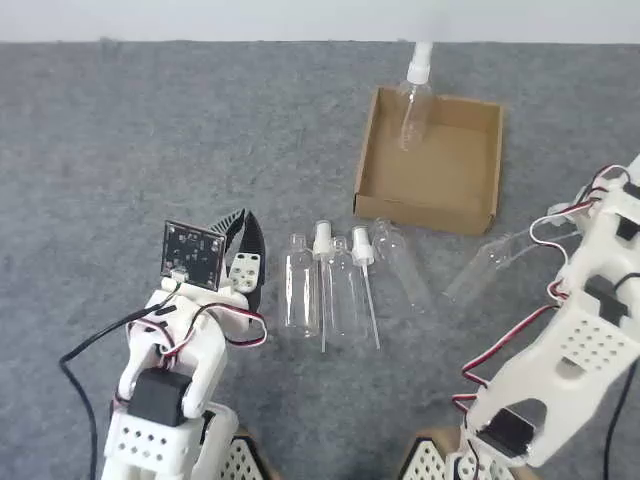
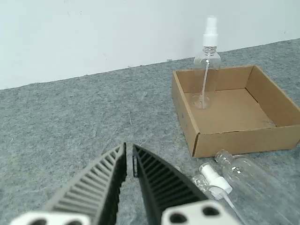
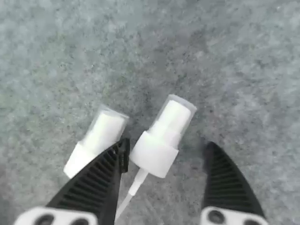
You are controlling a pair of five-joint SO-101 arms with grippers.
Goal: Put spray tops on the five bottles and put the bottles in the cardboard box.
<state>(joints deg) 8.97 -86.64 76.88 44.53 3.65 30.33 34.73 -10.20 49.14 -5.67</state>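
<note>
Right claw point(image 3: 166, 144): fingers apart, straddling one spray top point(image 3: 157, 150) lying on the counter point(image 3: 243, 56); second spray top point(image 3: 96, 138) just outside one finger. Left claw point(image 2: 129, 149): fingers nearly together, empty; loose bottles point(image 2: 255, 180) just beside it, cardboard box point(image 2: 234, 138) farther ahead, one capped bottle point(image 2: 206, 70) upright inside. Step judged: picking up a spray top. Next: close on the cap's collar, clear of its neighbour, sparing the dip tube.

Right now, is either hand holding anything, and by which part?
Nothing is held: left hand shut and empty, right hand open astride a spray top.
</note>
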